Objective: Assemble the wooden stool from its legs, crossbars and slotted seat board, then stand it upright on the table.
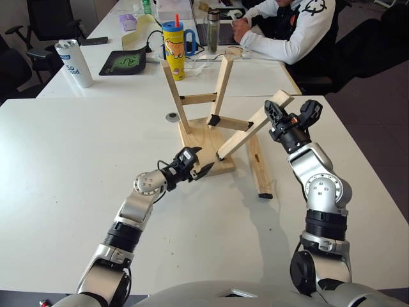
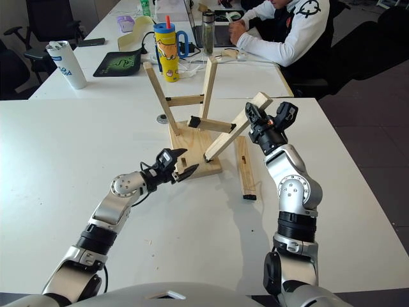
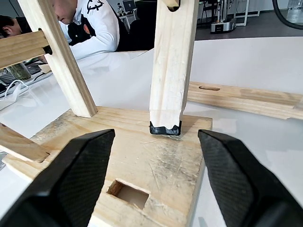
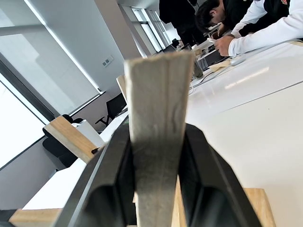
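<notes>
Left eye view: fitting the tilted leg (image 1: 251, 130), clamping its top in the right gripper (image 1: 281, 115), resting its foot on the seat board (image 1: 199, 142), hovering the left gripper (image 1: 201, 161) open nearby, needing the slot (image 3: 129, 193) lined up next.

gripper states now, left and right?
Left gripper: open, at the seat board edge.
Right gripper: closed on the tilted leg.

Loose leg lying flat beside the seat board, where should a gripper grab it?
Take the loose leg around its near half, from above, pinching across its narrow width: it lies flat, and the tilted leg crosses above its far end.
</notes>
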You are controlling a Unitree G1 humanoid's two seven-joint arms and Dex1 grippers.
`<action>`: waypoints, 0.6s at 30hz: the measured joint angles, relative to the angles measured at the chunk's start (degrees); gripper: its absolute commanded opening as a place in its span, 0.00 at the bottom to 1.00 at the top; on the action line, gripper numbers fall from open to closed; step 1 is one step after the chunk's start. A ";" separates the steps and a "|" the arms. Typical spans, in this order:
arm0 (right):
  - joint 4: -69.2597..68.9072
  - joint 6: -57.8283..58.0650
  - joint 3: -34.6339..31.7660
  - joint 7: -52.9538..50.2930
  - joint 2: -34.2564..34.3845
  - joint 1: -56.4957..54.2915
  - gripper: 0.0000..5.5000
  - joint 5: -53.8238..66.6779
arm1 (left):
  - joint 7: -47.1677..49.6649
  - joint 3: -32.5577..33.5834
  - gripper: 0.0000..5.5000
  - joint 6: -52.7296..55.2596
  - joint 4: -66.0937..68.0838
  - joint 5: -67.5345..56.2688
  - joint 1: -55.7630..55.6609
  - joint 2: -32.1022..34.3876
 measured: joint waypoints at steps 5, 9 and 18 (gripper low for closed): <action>0.52 -1.06 -0.06 -0.12 -0.49 -0.26 0.19 -1.95 | 3.60 3.80 0.59 -0.45 -0.15 -1.87 1.03 -0.92; 0.55 -1.13 -0.13 -0.01 -0.58 -0.26 0.19 -2.11 | 5.85 6.56 0.59 -1.61 -0.13 -2.49 1.57 -0.96; -0.88 -6.35 6.19 1.90 -2.08 0.65 0.19 -10.14 | 9.26 9.97 0.59 -2.80 -0.37 -3.66 3.20 -1.61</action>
